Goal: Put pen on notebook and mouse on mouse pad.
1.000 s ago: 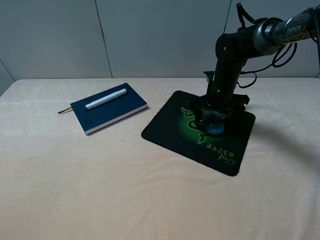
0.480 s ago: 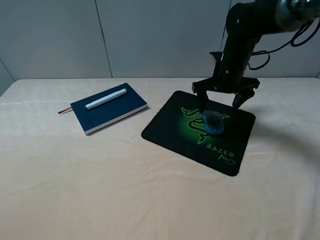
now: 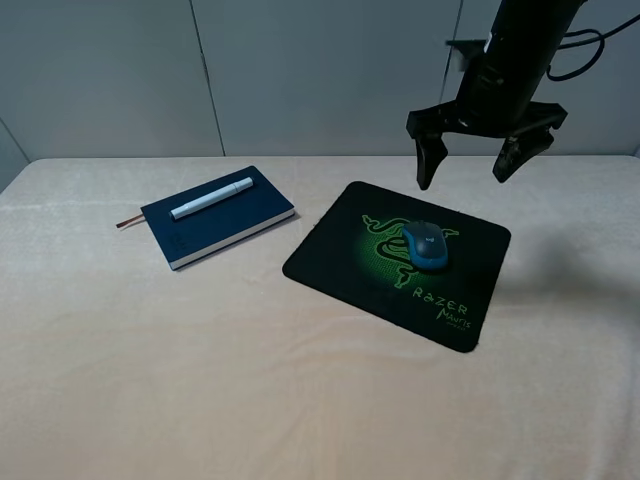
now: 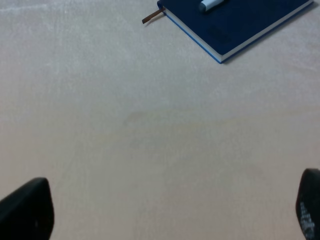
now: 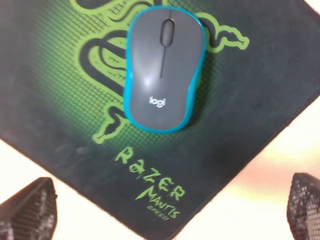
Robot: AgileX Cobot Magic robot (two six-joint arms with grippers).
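Teal mouse point(image 3: 425, 246) sits on mouse pad point(image 3: 340, 262), over green logo, free of any grip. Right tool point(image 3: 485, 150) hangs above it, jaws spread wide, empty; reads as release done. Pen point(image 3: 211, 198) lies diagonal on notebook point(image 3: 240, 219), clear of edges. Left tool point(image 4: 165, 212) over bare surface point(image 3: 250, 380), near notebook, fingers apart, empty. Both placements look complete.
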